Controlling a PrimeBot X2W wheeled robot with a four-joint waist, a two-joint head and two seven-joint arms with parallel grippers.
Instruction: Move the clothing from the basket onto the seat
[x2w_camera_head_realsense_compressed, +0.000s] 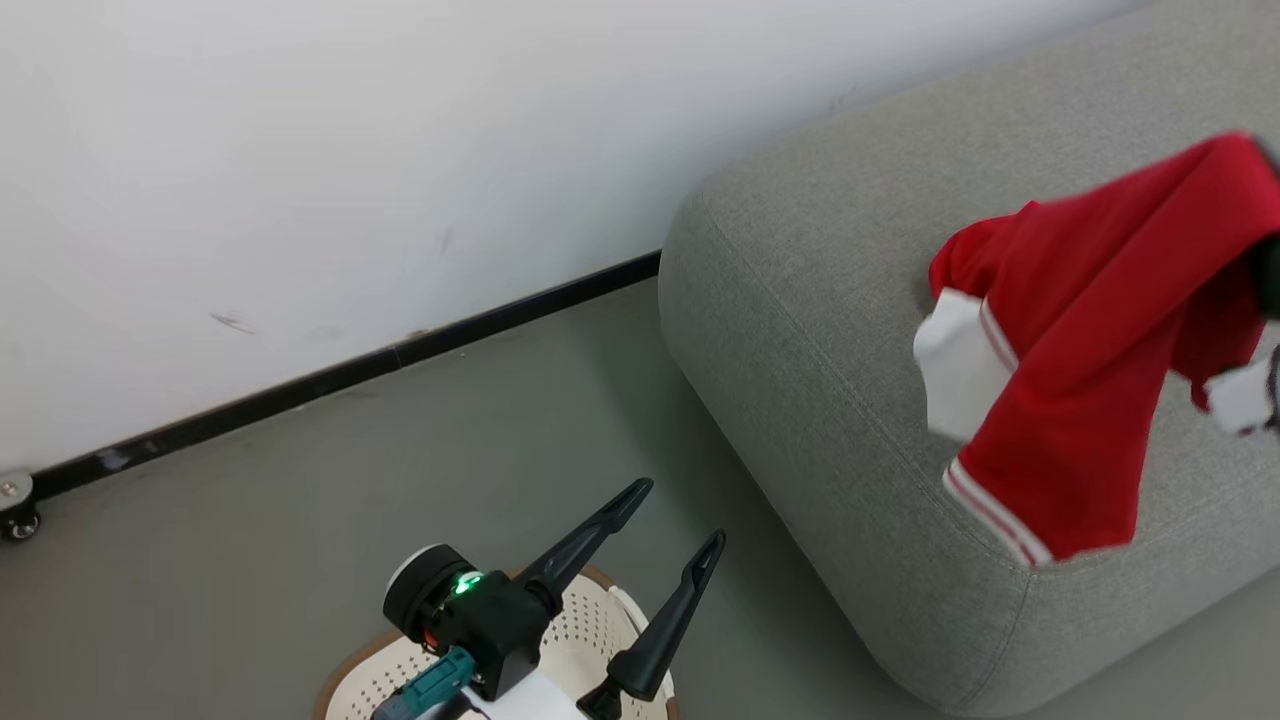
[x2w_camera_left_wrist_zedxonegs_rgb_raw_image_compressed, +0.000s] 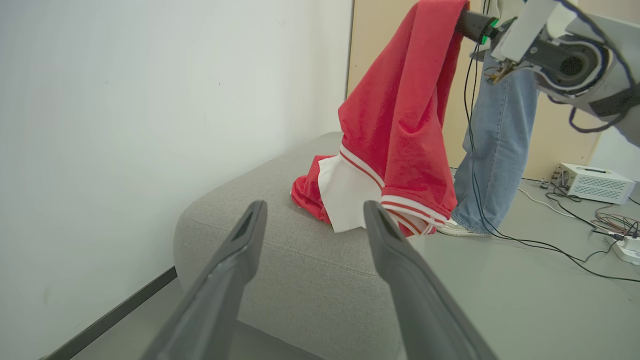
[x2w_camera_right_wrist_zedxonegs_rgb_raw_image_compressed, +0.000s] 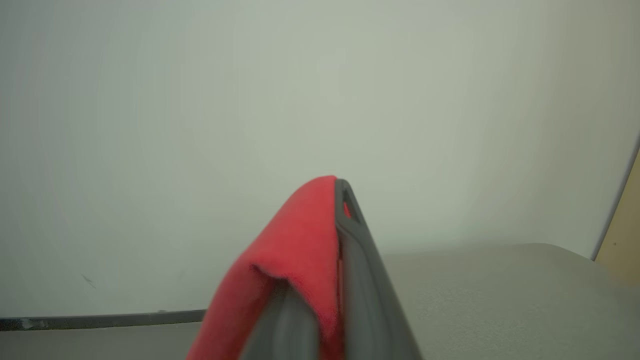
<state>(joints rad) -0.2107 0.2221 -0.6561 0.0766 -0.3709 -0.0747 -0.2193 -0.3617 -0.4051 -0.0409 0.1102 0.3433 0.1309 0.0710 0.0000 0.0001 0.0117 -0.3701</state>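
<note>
The red clothing (x2w_camera_head_realsense_compressed: 1090, 350), with white cuffs and white stripe trim, hangs over the grey seat (x2w_camera_head_realsense_compressed: 850, 350). My right gripper (x2w_camera_right_wrist_zedxonegs_rgb_raw_image_compressed: 337, 187) is shut on its top edge, and red fabric drapes over one finger. In the left wrist view the clothing (x2w_camera_left_wrist_zedxonegs_rgb_raw_image_compressed: 400, 125) hangs from the right gripper (x2w_camera_left_wrist_zedxonegs_rgb_raw_image_compressed: 465, 22), and its lower folds touch the seat (x2w_camera_left_wrist_zedxonegs_rgb_raw_image_compressed: 280, 250). My left gripper (x2w_camera_head_realsense_compressed: 680, 515) is open and holds nothing above the cream basket (x2w_camera_head_realsense_compressed: 600, 620), which shows partly at the bottom edge. What lies in the basket is hidden by the arm.
A white wall with a dark baseboard (x2w_camera_head_realsense_compressed: 400, 350) runs behind the seat. A person's leg in blue jeans (x2w_camera_left_wrist_zedxonegs_rgb_raw_image_compressed: 500, 140) stands beyond the seat. A white box (x2w_camera_left_wrist_zedxonegs_rgb_raw_image_compressed: 592, 182), cables and a power strip (x2w_camera_left_wrist_zedxonegs_rgb_raw_image_compressed: 627, 247) lie on the floor. A caster (x2w_camera_head_realsense_compressed: 15, 505) sits by the wall.
</note>
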